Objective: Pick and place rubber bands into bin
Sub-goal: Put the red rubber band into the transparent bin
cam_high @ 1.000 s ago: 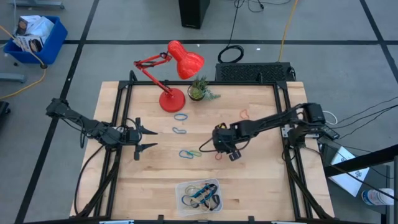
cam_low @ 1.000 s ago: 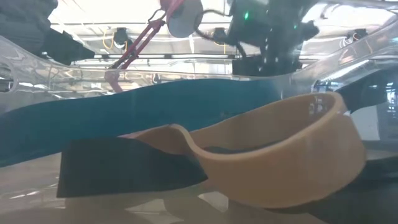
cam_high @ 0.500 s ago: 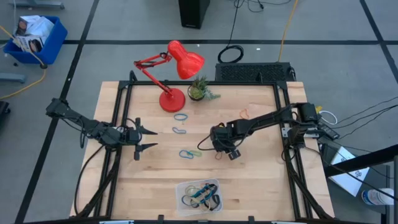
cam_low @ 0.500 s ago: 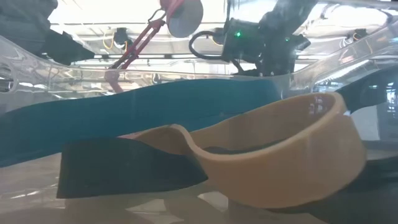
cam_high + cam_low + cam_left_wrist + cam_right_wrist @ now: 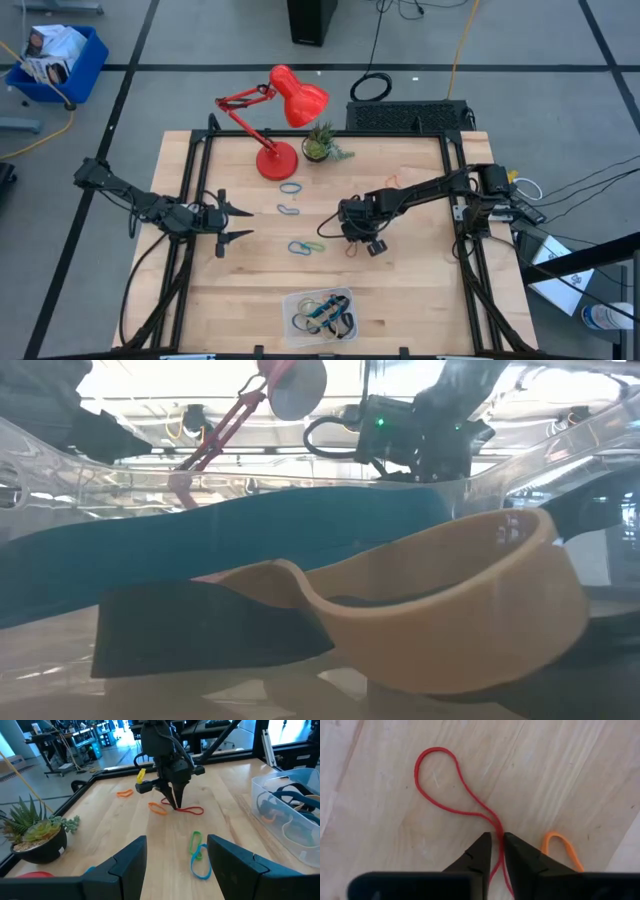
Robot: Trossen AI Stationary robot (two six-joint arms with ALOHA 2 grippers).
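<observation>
Right gripper (image 5: 497, 845) pinches the red rubber band (image 5: 452, 790) on the counter (image 5: 420, 290), beside an orange band (image 5: 561, 847). Left gripper (image 5: 232, 223) waits, jaws wide.

Thin red rubber band (image 5: 451, 795) flat mid-table, clear bin (image 5: 291, 303) of bands at front edge

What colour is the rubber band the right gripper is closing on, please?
Red; the right wrist view shows it best.
</observation>
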